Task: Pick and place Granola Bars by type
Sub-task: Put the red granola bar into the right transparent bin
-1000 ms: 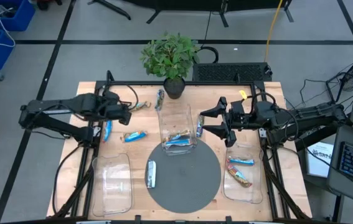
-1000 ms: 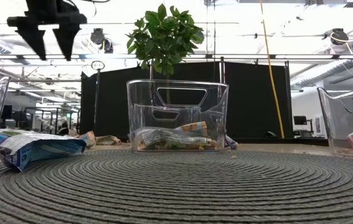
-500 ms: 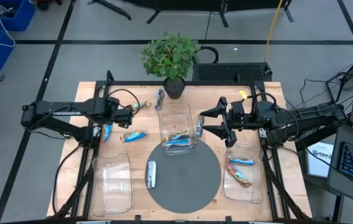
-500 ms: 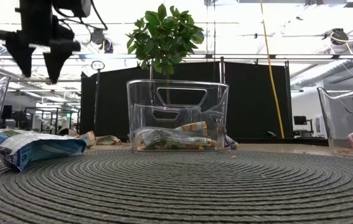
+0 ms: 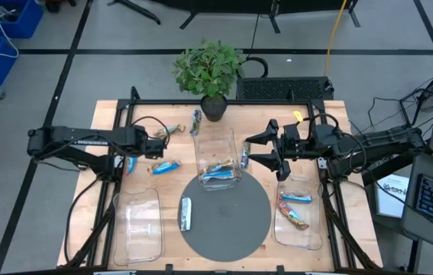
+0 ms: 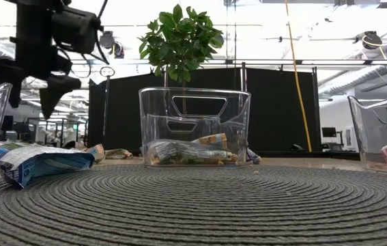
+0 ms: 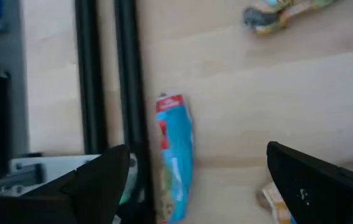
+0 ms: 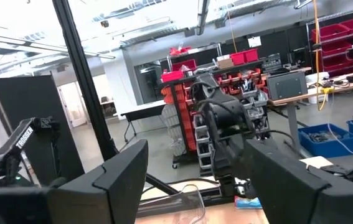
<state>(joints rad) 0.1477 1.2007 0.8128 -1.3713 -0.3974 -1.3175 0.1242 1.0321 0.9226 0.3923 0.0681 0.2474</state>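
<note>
Granola bars lie scattered. A blue bar (image 5: 131, 160) (image 7: 175, 155) lies flat on the wood by the left frame rail, a second blue one (image 5: 166, 166) beside it, and a brown-gold one (image 5: 172, 131) (image 7: 282, 9) farther back. Another bar (image 5: 185, 214) (image 6: 33, 164) lies on the round grey mat. More bars lie in the middle clear bin (image 5: 218, 174) and in the right tray (image 5: 296, 208). My left gripper (image 5: 149, 147) (image 6: 31, 96) hangs open, pointing down, above the first blue bar. My right gripper (image 5: 273, 153) hovers open to the right of the middle bin.
An empty clear tray (image 5: 141, 221) sits at the near left. A potted plant (image 5: 211, 72) stands at the far edge behind the bin. One bar (image 5: 195, 121) lies near the plant pot, another (image 5: 244, 156) just right of the bin. Black frame rails (image 7: 129, 93) border the table.
My left gripper has come down toward the table, over the blue bars at the left, and has stayed open with its fingers pointing down. No bar has moved.
</note>
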